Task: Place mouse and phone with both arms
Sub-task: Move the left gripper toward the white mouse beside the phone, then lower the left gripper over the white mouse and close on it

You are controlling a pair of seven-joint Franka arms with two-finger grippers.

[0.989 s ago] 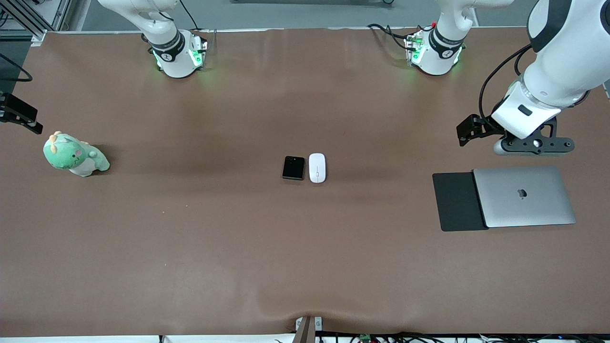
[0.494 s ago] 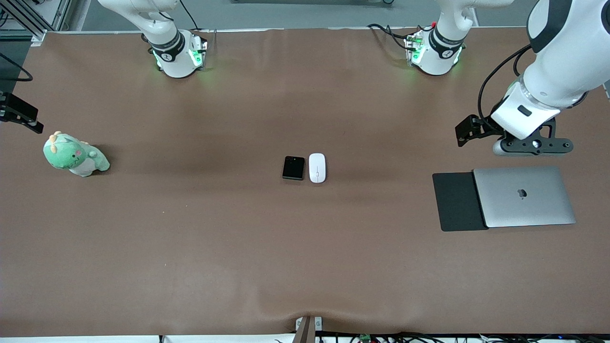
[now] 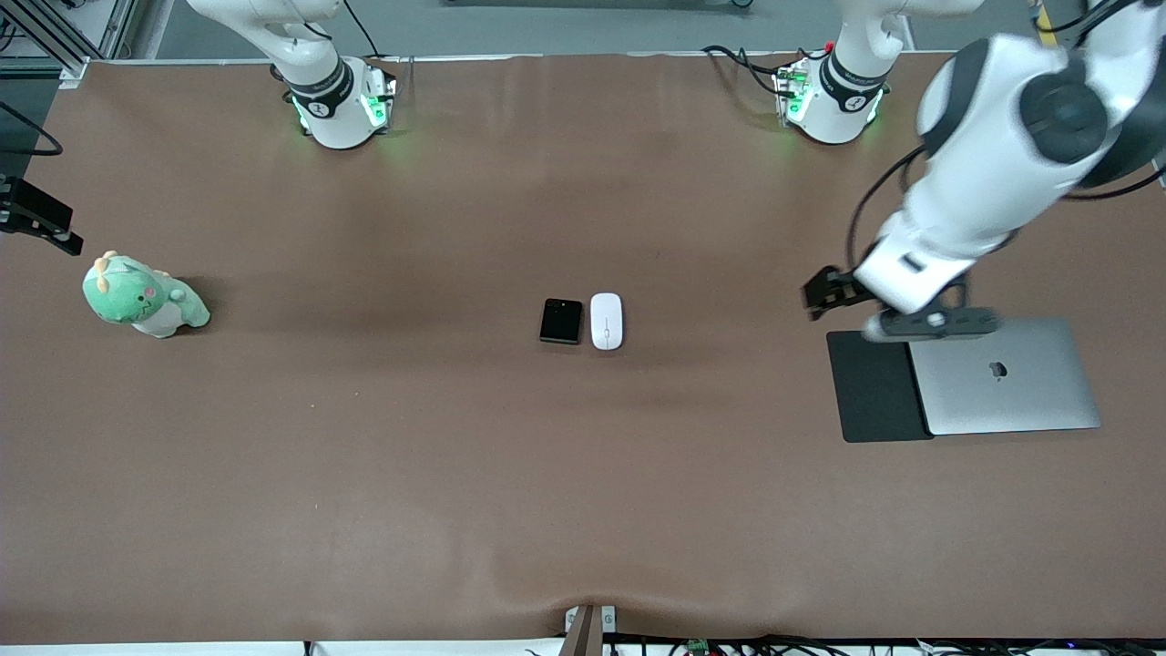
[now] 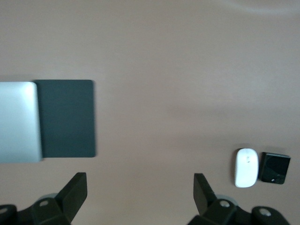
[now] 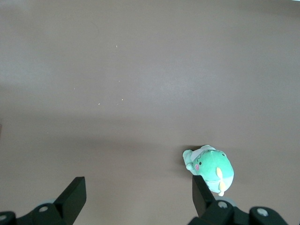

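Mouse [image 3: 606,321] long axis toward robot bases; phone [image 3: 561,321] close beside, parallel

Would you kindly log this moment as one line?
left gripper: open, empty, above table beside black mat | right gripper: open, empty | white oval mouse beside black square phone, untouched

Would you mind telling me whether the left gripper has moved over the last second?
Yes. The left gripper, open, has shifted toward the table's middle and now hangs over bare table beside the black mat, which has stayed put.

White arms [image 3: 975,182] w/ black joint bands, black cables, green-lit bases [image 3: 342,105].
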